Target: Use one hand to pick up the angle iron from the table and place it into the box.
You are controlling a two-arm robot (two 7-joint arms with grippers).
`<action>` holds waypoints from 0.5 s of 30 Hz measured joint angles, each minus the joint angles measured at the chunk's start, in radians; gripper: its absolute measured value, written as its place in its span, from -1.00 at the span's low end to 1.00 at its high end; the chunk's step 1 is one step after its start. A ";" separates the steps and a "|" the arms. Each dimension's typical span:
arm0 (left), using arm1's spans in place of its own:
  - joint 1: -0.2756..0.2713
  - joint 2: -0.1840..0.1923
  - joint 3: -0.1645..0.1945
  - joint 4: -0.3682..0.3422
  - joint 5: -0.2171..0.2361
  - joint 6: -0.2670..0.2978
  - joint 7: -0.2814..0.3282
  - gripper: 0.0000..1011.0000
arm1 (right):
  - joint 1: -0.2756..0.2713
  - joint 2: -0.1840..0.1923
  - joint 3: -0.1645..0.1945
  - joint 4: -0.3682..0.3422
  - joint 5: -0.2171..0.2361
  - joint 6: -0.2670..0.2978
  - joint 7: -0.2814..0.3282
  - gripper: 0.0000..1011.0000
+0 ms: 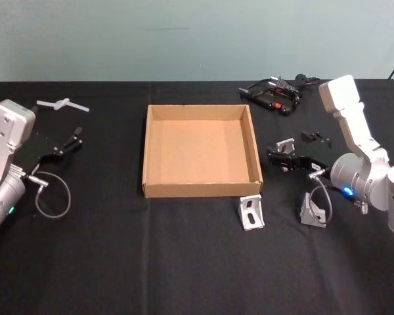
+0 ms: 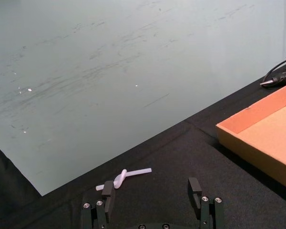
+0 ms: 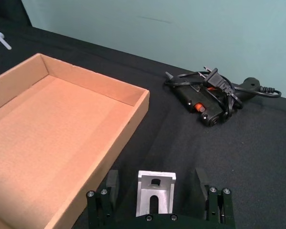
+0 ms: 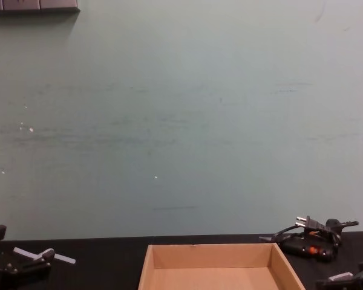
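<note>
Silver slotted metal angle iron: stands on matte black table, just right of shallow tan cardboard box, outside it. Straddled by black two-fingered right tool: fingers spread wide, one each side of the bracket, gap showing on both sides, nothing gripped. Second angle iron, same silver metal, on table just in front of box's near right corner. Third angle iron farther right, beside right arm. Black glue gun with coiled cord near box's far right corner. Left tool over table's left side, well apart from box, fingers wide apart, holding nothing. White plastic piece on table just beyond it.
</note>
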 joint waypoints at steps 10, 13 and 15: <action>0.000 0.000 0.000 0.000 0.000 0.000 0.000 0.99 | 0.018 -0.031 0.007 0.036 -0.019 -0.006 0.020 0.98; 0.000 0.000 0.000 0.000 0.000 0.000 0.000 0.99 | 0.018 -0.030 0.007 0.036 -0.019 -0.006 0.020 0.98; 0.000 0.000 0.000 0.000 0.000 0.000 0.000 0.99 | 0.018 -0.030 0.006 0.036 -0.019 -0.006 0.019 0.98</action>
